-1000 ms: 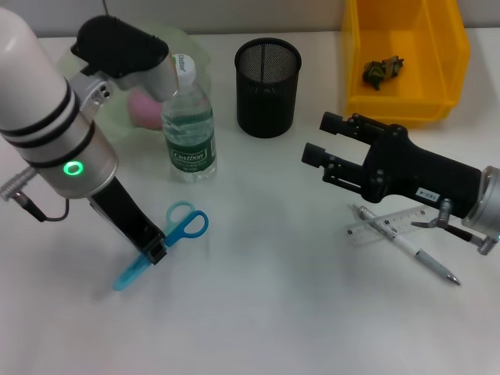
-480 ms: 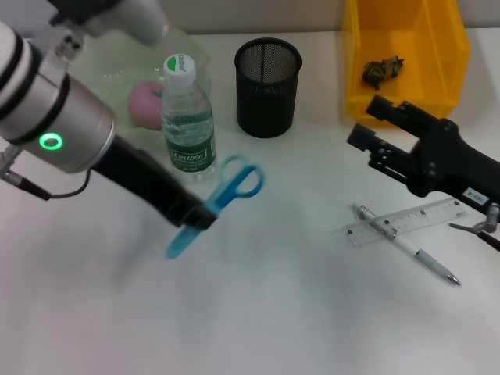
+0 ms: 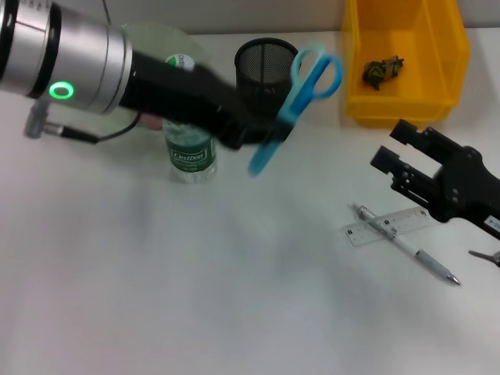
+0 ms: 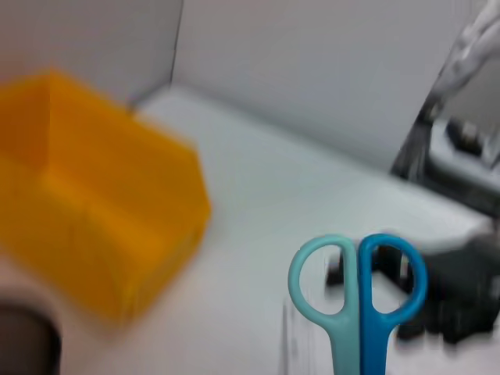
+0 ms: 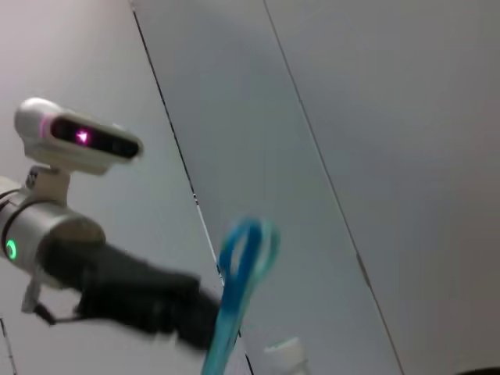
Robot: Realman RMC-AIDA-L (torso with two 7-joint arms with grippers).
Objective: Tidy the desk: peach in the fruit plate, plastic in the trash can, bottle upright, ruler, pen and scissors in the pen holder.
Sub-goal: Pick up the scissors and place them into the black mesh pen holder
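Left claw (image 3: pixel 269 134) clamped on the blue scissors (image 3: pixel 301 94), blades low and handles up, just beside the mesh pen holder (image 3: pixel 266 64), seemingly for a drop inside; right claw (image 3: pixel 394 162) spread open, idle above the desk (image 3: pixel 234 297) near ruler (image 3: pixel 388 225) and pen (image 3: pixel 406 244).

White desk with little besides the task's things

A white tabletop (image 3: pixel 195 297) met a pale wall (image 3: pixel 234 16) at the back; a grey partition panel (image 5: pixel 375 117) crossed the right wrist view
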